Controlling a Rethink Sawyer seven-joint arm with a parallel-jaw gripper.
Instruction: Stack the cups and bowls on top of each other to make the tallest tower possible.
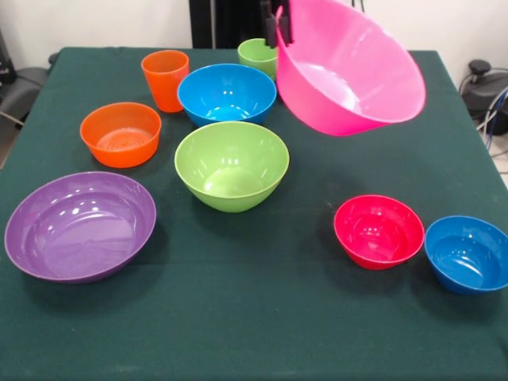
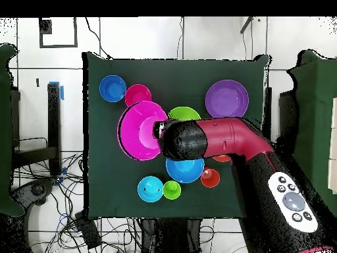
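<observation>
Purple bowl (image 1: 79, 226): near the table's (image 1: 254, 333) front left corner, upright, standing alone.
Orange bowl (image 1: 121, 133): behind the purple bowl, near the left edge.
Orange cup (image 1: 165, 79): upright, behind the orange bowl, just left of the large blue bowl (image 1: 227, 94).
Lime green bowl (image 1: 232, 164): table centre, just in front of the large blue bowl.
Light green cup (image 1: 257, 57): near the far edge, partly hidden behind the large blue bowl and the pink bowl.
Gripper (image 1: 279, 28): clamped on the left rim of the pink bowl (image 1: 349, 67).
Pink bowl: lifted off the table, tilted, its opening facing up and to the right, right of the large blue bowl.
Red bowl (image 1: 379, 231): front right area, just beside the small blue bowl (image 1: 467, 254) at the right edge.
</observation>
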